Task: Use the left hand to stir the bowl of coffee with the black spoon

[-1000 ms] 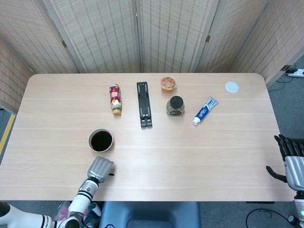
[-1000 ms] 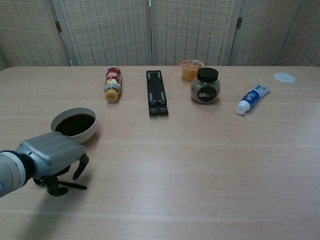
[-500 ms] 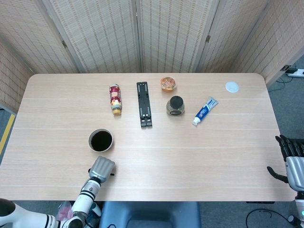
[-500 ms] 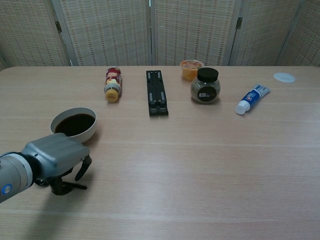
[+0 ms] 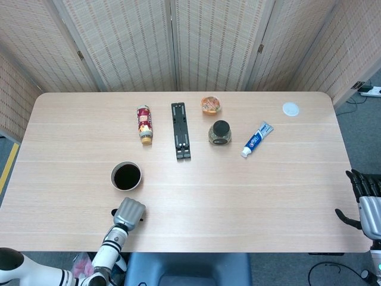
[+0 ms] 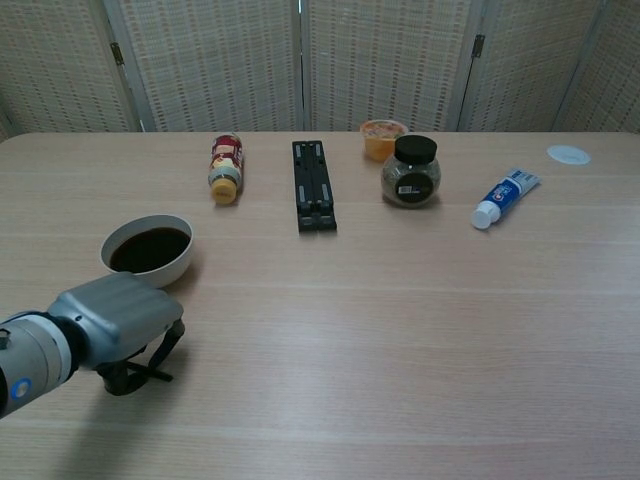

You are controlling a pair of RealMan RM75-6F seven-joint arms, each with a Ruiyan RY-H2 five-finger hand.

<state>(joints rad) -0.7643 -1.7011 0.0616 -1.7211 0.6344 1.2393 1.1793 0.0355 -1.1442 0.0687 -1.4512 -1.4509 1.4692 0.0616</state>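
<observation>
The white bowl of dark coffee (image 5: 126, 176) (image 6: 148, 250) stands at the table's near left. Just in front of it my left hand (image 5: 129, 213) (image 6: 118, 318) is lowered palm down onto the table. Its fingers curl down around the black spoon (image 6: 135, 376), which lies on the wood under the hand; only a short piece of the spoon shows. My right hand (image 5: 366, 199) hangs beyond the table's right edge with fingers apart and nothing in it.
Across the far half lie a red-labelled bottle (image 5: 144, 124), a black flat bar (image 5: 181, 130), an orange cup (image 5: 211, 105), a black-lidded jar (image 5: 219, 133), a toothpaste tube (image 5: 256, 139) and a white lid (image 5: 290, 108).
My left hand has barely moved over the spoon, its fingers closing in on it. The spoon, the bowl and the right hand have stayed put.
</observation>
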